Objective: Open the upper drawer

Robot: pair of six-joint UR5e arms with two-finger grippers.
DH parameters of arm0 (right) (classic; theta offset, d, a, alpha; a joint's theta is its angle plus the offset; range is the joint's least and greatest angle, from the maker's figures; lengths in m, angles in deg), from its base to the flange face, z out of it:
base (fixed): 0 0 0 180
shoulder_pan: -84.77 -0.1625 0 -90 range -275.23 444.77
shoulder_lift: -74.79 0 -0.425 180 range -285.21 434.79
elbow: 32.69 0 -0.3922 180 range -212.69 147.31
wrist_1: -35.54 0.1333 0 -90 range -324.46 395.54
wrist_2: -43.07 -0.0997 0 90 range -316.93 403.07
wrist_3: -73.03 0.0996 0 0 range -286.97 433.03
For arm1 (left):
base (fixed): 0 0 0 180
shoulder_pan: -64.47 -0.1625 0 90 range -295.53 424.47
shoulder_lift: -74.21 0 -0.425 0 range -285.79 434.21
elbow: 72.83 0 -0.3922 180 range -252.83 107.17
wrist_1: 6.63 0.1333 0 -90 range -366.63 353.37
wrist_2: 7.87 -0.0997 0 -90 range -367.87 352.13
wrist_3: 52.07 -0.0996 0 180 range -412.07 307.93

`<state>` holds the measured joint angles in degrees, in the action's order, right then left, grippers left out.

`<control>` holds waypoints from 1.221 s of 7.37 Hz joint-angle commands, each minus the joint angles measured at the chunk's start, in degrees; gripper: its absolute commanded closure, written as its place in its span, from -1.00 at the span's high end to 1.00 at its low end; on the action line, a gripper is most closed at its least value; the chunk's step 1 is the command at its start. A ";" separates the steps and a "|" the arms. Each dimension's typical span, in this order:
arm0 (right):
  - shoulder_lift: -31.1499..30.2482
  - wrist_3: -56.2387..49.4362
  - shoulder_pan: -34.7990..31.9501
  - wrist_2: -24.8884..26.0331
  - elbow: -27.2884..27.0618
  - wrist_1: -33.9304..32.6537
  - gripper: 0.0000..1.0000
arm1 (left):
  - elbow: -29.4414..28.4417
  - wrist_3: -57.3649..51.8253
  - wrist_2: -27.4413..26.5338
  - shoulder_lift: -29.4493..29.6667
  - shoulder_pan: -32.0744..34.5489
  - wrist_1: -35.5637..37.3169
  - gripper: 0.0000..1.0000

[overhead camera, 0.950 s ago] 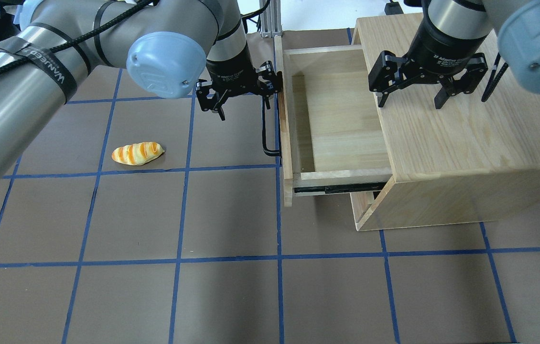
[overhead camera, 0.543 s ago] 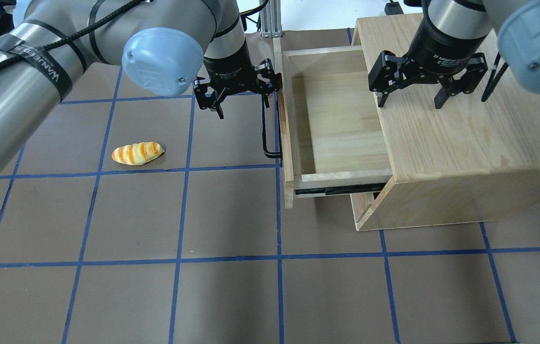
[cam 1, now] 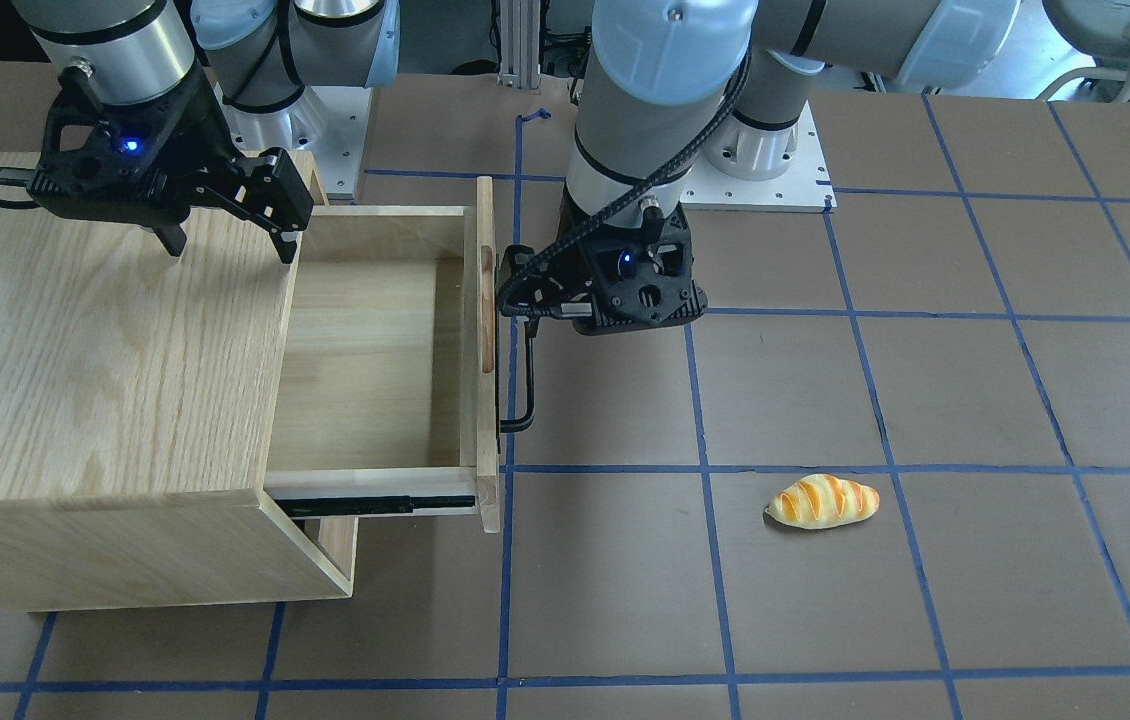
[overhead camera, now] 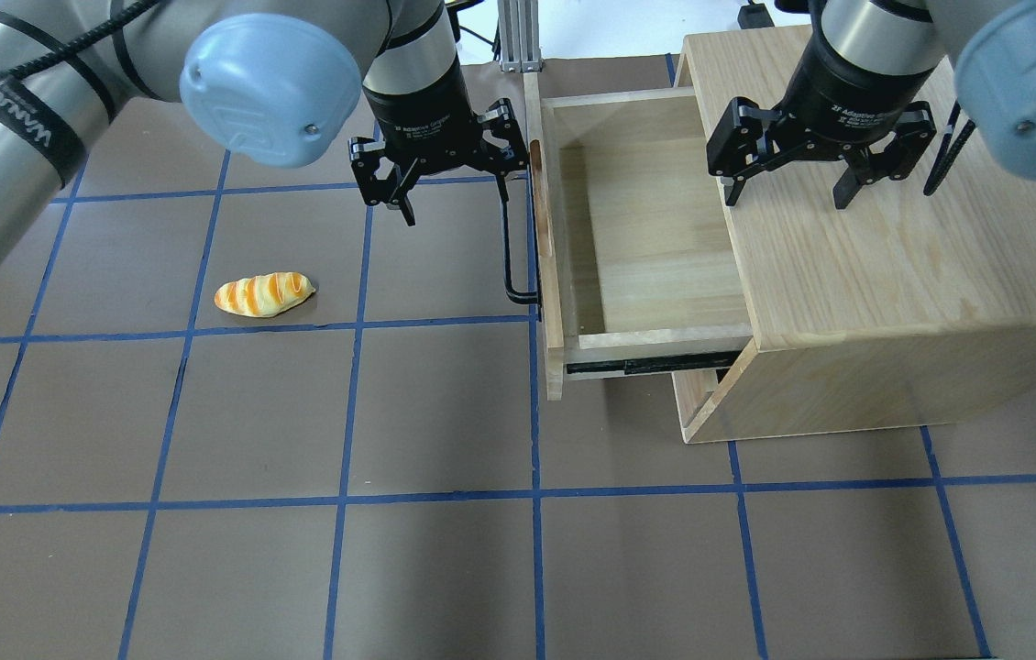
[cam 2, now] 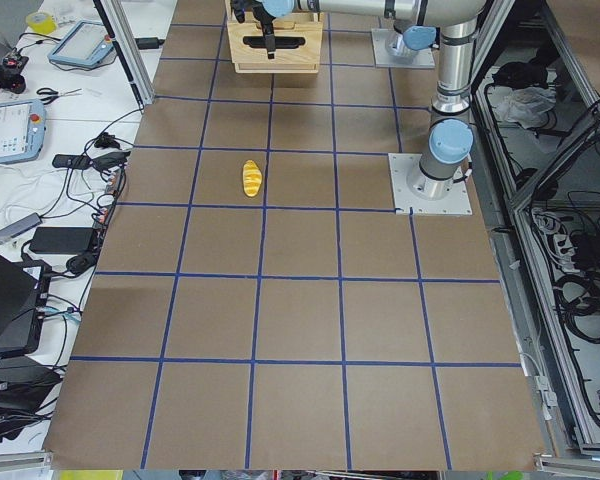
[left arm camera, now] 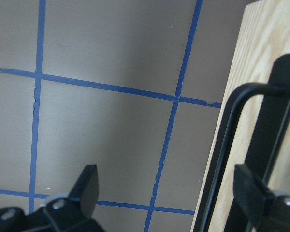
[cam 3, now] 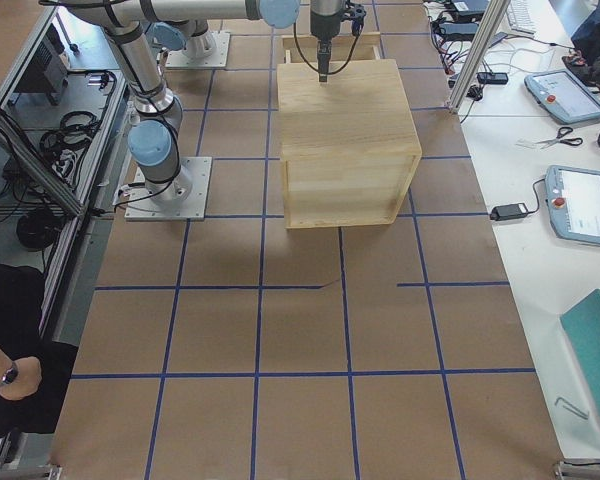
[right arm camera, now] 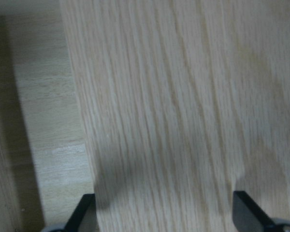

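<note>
The upper drawer (overhead camera: pixel 655 238) stands pulled out of the light-oak cabinet (overhead camera: pixel 894 257), and its inside is bare. Its black bar handle (overhead camera: pixel 507 243) runs along the front panel and also shows in the front-facing view (cam 1: pixel 525 385). My left gripper (overhead camera: pixel 456 197) is open, beside the far end of the handle. In the left wrist view (left arm camera: pixel 166 186) the handle bar (left arm camera: pixel 217 145) passes just inside one finger. My right gripper (overhead camera: pixel 788 197) is open and empty above the cabinet top, by its edge over the drawer.
A striped orange bread roll (overhead camera: pixel 263 294) lies on the brown table, left of the drawer. A lower panel of the cabinet (overhead camera: pixel 692 403) shows under the drawer. Blue tape lines grid the table surface.
My left gripper has shifted a little to the left and farther back, away from the drawer front. The drawer and my right gripper have not moved.
</note>
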<state>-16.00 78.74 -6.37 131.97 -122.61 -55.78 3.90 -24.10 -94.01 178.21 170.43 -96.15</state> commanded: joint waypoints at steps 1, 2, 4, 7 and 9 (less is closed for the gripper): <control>0.00 0.00 0.00 0.05 0.00 0.00 1.00 | -4.64 -0.80 -2.88 -2.48 -0.05 -4.26 1.00; 0.00 0.00 0.00 -0.04 0.00 -0.09 1.00 | -4.92 -5.60 -4.02 -3.36 -0.92 -4.26 1.00; 0.00 0.00 0.00 -0.04 0.00 0.00 1.00 | -4.49 -18.51 -4.47 -5.12 -8.98 -4.26 1.00; 0.00 0.00 0.00 -0.04 0.00 0.00 1.00 | -0.29 -33.03 -4.56 -7.41 -19.96 -4.17 1.00; 0.00 0.00 0.00 -0.04 0.00 0.00 1.00 | 4.90 -33.16 -5.00 -9.69 -20.89 -3.65 1.00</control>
<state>-16.00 78.74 -6.37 131.94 -122.61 -55.83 5.57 -56.56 -98.90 170.04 150.53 -100.06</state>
